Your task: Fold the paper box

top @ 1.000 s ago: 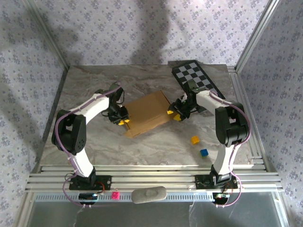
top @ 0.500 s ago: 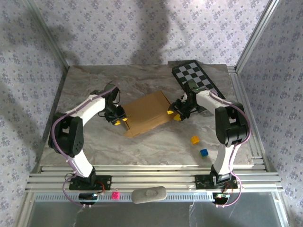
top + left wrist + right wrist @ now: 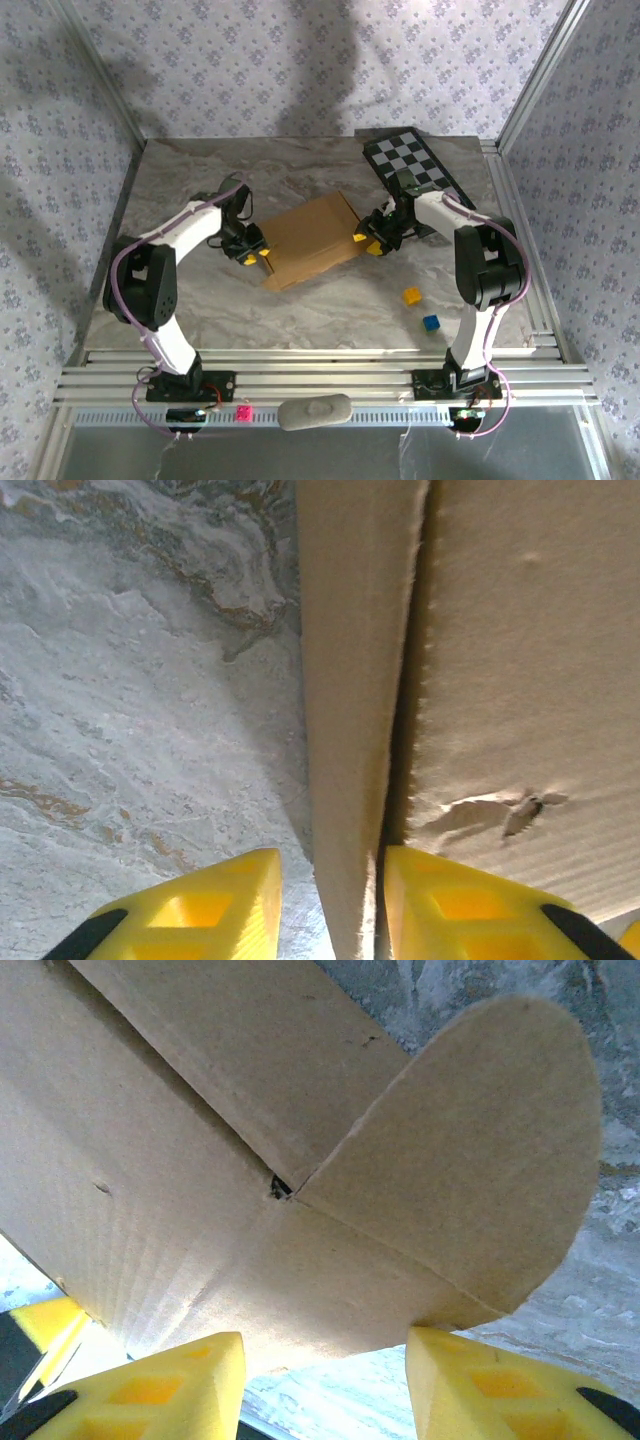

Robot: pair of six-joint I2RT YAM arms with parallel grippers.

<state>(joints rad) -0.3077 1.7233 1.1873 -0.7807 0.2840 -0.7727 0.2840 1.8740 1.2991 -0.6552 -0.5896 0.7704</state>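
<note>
We are noting the left claw [image 3: 256,256] apart, loosely straddling a raised side flap [image 3: 350,680] of the paper box [image 3: 312,238], which is lying centrally on the tabletop [image 3: 200,180]. The right claw [image 3: 366,244] is gaping too, at the rounded tab [image 3: 480,1160], probably bracing that edge for folding.

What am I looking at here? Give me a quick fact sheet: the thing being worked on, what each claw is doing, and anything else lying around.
Worked item: paper box, brown cardboard, middle of the scene
Left claw: straddles a side flap of the box; grip unclear
Right claw: open, at the box's other end, by a rounded flap
Nearby: checkered board, yellow cube, blue cube
</note>
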